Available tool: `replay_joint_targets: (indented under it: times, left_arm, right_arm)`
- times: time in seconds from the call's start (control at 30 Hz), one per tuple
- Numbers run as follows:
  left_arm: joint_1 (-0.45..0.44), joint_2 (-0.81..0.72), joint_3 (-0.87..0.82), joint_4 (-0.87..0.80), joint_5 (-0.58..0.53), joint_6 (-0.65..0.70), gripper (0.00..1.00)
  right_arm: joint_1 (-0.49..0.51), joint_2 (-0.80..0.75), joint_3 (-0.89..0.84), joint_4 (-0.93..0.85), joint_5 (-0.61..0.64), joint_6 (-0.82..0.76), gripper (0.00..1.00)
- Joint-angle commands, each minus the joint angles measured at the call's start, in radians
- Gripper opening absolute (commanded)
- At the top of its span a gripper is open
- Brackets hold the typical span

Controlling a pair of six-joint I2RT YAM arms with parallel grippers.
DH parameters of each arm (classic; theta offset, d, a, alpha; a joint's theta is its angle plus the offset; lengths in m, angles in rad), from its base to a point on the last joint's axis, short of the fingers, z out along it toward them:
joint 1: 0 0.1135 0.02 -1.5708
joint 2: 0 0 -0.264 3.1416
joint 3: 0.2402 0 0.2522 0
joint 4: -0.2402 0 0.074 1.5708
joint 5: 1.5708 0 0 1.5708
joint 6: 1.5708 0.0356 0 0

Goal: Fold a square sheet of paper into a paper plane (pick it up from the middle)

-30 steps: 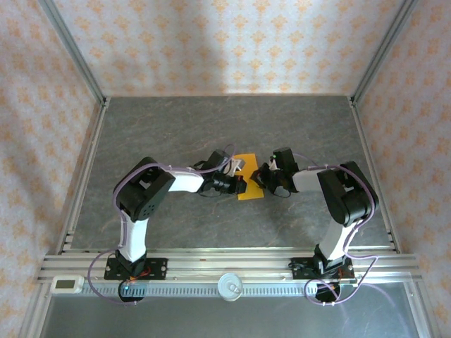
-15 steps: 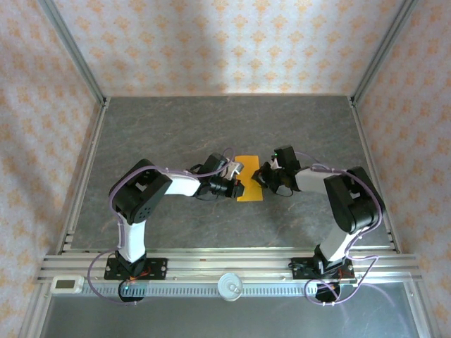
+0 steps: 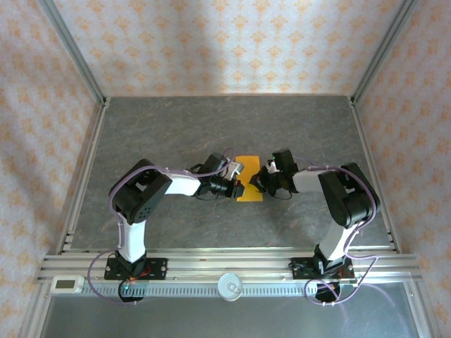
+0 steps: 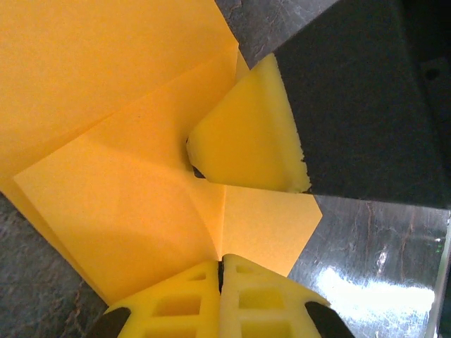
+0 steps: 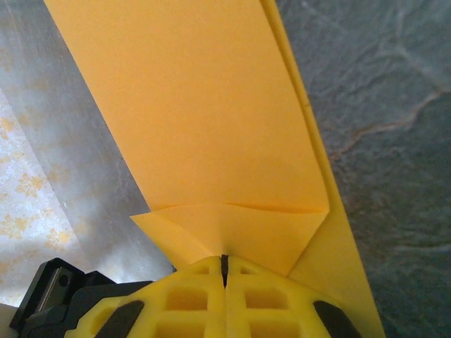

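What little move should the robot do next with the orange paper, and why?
Probably slide the shut right gripper along the folded corner to press its crease flat. That flap of the paper looks slightly raised, and the shut left gripper rests on it, likely steadying it.

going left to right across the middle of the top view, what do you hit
left arm's black elbow joint → left gripper → bright orange folded sheet of paper → right gripper → right arm's black elbow joint
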Motion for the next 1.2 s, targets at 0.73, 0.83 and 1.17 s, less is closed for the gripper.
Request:
replay_joint_targets:
  times: [0.73,0.83,1.17]
  left_arm:
    - [-0.002,0.075,-0.057,-0.169,-0.054,0.023,0.00]
    - [0.000,0.073,-0.055,-0.172,-0.054,0.024,0.00]
    - [0.000,0.065,-0.049,-0.164,-0.051,0.015,0.00]
  right_arm:
    - [-0.129,-0.014,0.085,-0.139,0.196,-0.086,0.00]
    - [-0.129,-0.025,0.091,-0.151,0.203,-0.092,0.00]
    - [-0.069,-0.106,0.060,-0.037,0.077,-0.045,0.00]
